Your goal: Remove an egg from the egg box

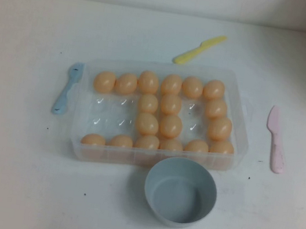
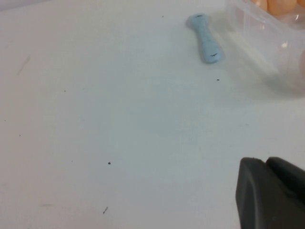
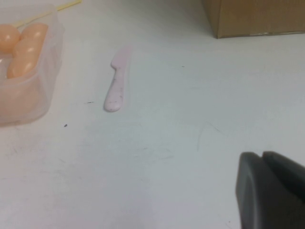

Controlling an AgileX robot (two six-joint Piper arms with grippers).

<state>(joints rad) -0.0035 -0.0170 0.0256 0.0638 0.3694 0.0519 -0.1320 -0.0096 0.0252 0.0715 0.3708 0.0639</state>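
The left gripper (image 2: 267, 164) hovers over bare bench (image 1: 8, 172) on the robot's left, well apart from the egg box (image 1: 78, 137); its dark fingers sit pressed together with nothing between them, touching nothing. The right gripper (image 3: 264, 160) hangs over the bench on the robot's right, and its two dark fingers likewise meet with only a thin seam showing, empty. The egg box, a clear tray, lies in the middle of the bench with peach-orange eggs along its far row, its near row, down the centre and down its right side, leaving bare dimples on the left. One such egg (image 1: 104, 82) sits at the far left corner of the box. A grey-blue bowl (image 1: 180, 192) stands just in front of the box, touching or nearly touching its near wall. A blue plastic knife (image 1: 67, 88) lies just beside the box's left end, a pink plastic knife (image 1: 276, 138) lies off its right end, and a yellow plastic knife (image 1: 199, 49) lies behind it. A cardboard box (image 3: 252, 16) stands at the far right edge
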